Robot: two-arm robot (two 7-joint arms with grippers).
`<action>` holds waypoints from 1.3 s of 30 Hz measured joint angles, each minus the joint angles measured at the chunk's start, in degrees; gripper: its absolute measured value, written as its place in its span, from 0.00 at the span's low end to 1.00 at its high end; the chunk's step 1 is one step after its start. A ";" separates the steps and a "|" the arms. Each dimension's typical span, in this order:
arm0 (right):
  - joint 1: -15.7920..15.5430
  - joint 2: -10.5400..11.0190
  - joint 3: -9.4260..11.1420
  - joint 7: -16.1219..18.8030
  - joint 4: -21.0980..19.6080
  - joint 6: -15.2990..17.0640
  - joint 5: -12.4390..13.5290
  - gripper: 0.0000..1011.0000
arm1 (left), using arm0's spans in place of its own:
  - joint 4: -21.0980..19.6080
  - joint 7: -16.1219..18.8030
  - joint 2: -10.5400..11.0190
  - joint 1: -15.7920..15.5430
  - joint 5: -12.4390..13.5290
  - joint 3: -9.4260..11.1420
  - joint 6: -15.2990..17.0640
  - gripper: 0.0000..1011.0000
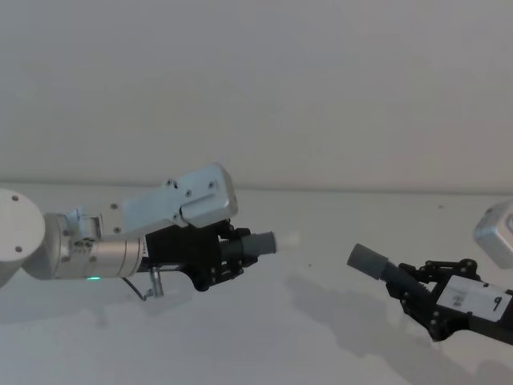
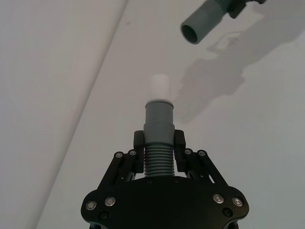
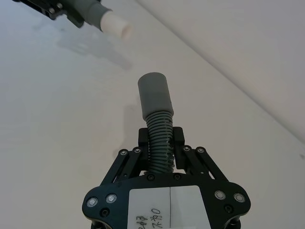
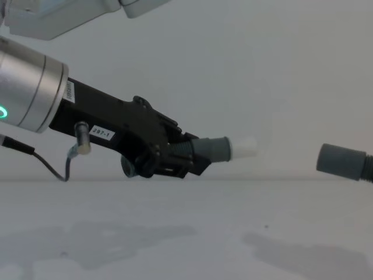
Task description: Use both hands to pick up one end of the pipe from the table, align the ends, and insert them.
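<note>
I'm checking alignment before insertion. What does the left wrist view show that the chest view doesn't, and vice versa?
Left wrist view: the hollow open mouth of the smooth dark grey cuff on the right pipe piece, held by the black right gripper, and the black left gripper shut on the ribbed middle of the dark grey left pipe piece. Chest view: side-on, the short white spigot sits slightly higher than that cuff, both above the white table. Both: spigot and cuff apart, not inserted.
</note>
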 joint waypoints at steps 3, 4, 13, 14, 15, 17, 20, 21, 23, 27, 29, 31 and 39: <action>0.22 0.32 -0.39 0.37 -0.48 -0.19 0.14 0.28 | 0.24 -1.36 0.58 -0.83 0.24 0.71 -1.09 0.35; 0.25 0.36 -0.44 0.46 -0.58 -0.23 0.18 0.28 | 0.29 -1.65 0.70 -1.02 0.29 0.86 -1.33 0.35; 0.68 1.26 -1.49 1.34 -1.52 -0.43 0.54 0.28 | 0.78 -4.31 1.69 -2.72 0.66 2.45 -3.48 0.34; 0.75 1.41 -1.66 1.49 -1.60 -0.45 0.62 0.28 | 0.83 -4.58 1.81 -2.91 0.67 2.63 -3.69 0.34; 0.77 1.48 -1.77 1.58 -1.64 -0.45 0.65 0.28 | 0.85 -4.72 1.88 -3.03 0.67 2.76 -3.79 0.34; 0.81 1.66 -2.03 1.75 -1.72 -0.47 0.69 0.28 | 0.87 -4.96 1.97 -3.17 0.67 2.88 -3.97 0.34; 0.90 2.01 -2.52 2.17 -1.88 -0.52 0.83 0.28 | 0.90 -5.39 2.18 -3.49 0.67 3.24 -4.36 0.35; 0.93 2.16 -2.74 2.39 -1.94 -0.55 0.88 0.28 | 0.91 -5.53 2.27 -3.62 0.67 3.36 -4.52 0.34; 0.96 2.32 -2.95 2.57 -2.03 -0.57 0.94 0.28 | 0.91 -5.68 2.34 -3.72 0.66 3.49 -4.69 0.34; 0.98 2.70 -3.45 3.06 -2.25 -0.58 1.17 0.28 | 0.91 -5.91 2.54 -3.94 0.60 3.82 -5.06 0.34; 0.99 2.91 -3.70 3.28 -2.37 -0.57 1.33 0.28 | 0.90 -6.02 2.65 -4.02 0.54 4.00 -5.26 0.34; 0.99 3.07 -3.88 3.40 -2.51 -0.53 1.50 0.28 | 0.85 -6.07 2.73 -4.07 0.48 4.13 -5.38 0.35; 0.85 3.39 -4.34 3.59 -2.89 -0.24 2.27 0.28 | 0.40 -6.16 3.06 -4.04 -0.05 4.64 -5.80 0.34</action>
